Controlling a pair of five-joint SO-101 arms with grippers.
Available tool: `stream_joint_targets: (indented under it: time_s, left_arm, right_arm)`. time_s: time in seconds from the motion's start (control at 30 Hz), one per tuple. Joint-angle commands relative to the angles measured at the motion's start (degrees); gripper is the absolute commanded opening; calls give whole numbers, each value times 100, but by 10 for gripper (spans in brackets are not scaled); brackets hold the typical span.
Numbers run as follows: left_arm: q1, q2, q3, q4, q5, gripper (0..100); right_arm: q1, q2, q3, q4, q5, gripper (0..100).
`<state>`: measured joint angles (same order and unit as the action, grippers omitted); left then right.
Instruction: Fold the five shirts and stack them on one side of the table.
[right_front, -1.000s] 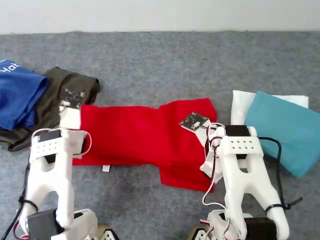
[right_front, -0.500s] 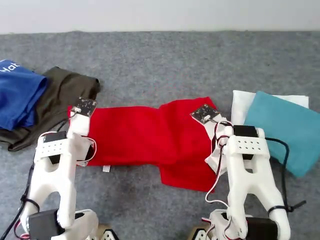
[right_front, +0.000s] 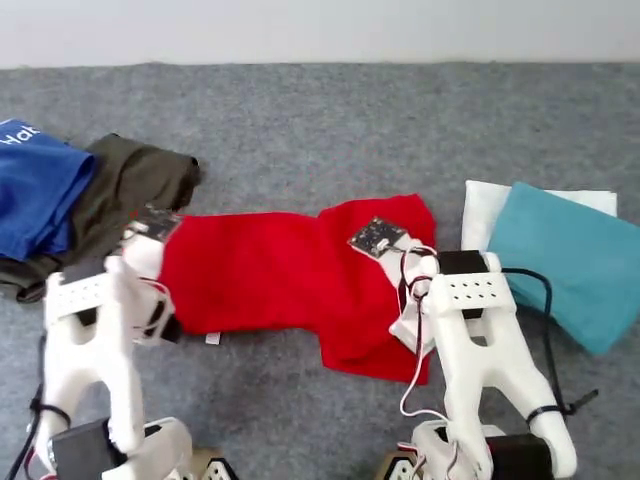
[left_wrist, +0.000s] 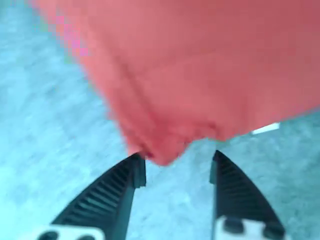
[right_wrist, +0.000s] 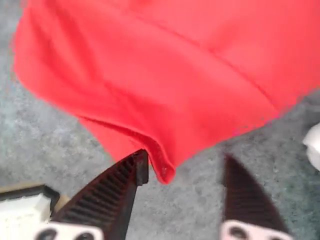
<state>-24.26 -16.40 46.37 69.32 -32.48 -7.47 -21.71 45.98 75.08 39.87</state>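
A red shirt (right_front: 270, 270) lies spread across the middle of the grey table (right_front: 330, 130). My left arm (right_front: 85, 300) stands at its left end and my right arm (right_front: 465, 300) at its right end. My left gripper (left_wrist: 175, 167) is open just above the carpet, and a bunched edge of the red shirt (left_wrist: 200, 75) hangs down between its fingers (left_wrist: 127, 180). My right gripper (right_wrist: 187, 172) is open too, with a folded corner of the red shirt (right_wrist: 165, 85) reaching down beside one finger.
A blue shirt (right_front: 35, 185) lies crumpled on a dark olive shirt (right_front: 125, 185) at the far left. A folded teal shirt (right_front: 565, 255) rests on a folded white one (right_front: 482, 210) at the right. Bare carpet stretches behind the red shirt.
Both arms moved a little right, then back left over the shirt's ends. The right part of the red shirt has shifted slightly.
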Motion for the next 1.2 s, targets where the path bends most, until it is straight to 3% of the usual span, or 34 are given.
stream_joint_targets:
  time_s: [0.0,0.1,0.23,0.33,0.43,0.5,0.6,0.7,0.77,0.87,0.93,1.07,1.17]
  left_arm:
    - [-563,-211,-690,738,-123,239]
    - [-941,-211,-1147,1345,-527,254]
    - [-1407,-211,-1982,1459,-484,239]
    - [-1424,-211,-2651,1477,281,192]
    - [-1099,-149,-3116,1459,1415,136]
    - [-615,-149,-3222,1319,2224,98]
    - [413,-123,-3169,897,3112,64]
    - [1389,185,-3029,132,3613,36]
    - [1688,686,-2765,-651,3868,28]
    - [1670,1723,-2325,-1969,4316,19]
    - [1451,2409,-2360,-2303,4712,19]
    - [923,2963,-3169,-1626,5829,19]
    - [703,3130,-3284,-1609,5679,19]
  right_arm:
    - [-13,-251,-255,312,132,325]
    - [-13,-251,-659,646,105,318]
    - [-22,-251,-1618,1341,105,317]
    - [-84,-242,-2752,2044,97,282]
    - [-189,-163,-3771,2413,97,132]
    - [-295,22,-4114,2255,-44,7]
    - [-356,804,-4352,1701,-615,53]
    - [-347,1930,-4782,1024,-1530,33]
    - [-330,2695,-5231,752,-1890,15]
    - [-312,3767,-5837,347,-1996,12]
    - [-312,4435,-6268,101,-1996,12]
    - [110,5631,-7121,-479,-2084,12]
    - [593,6422,-7807,-734,-2347,9]
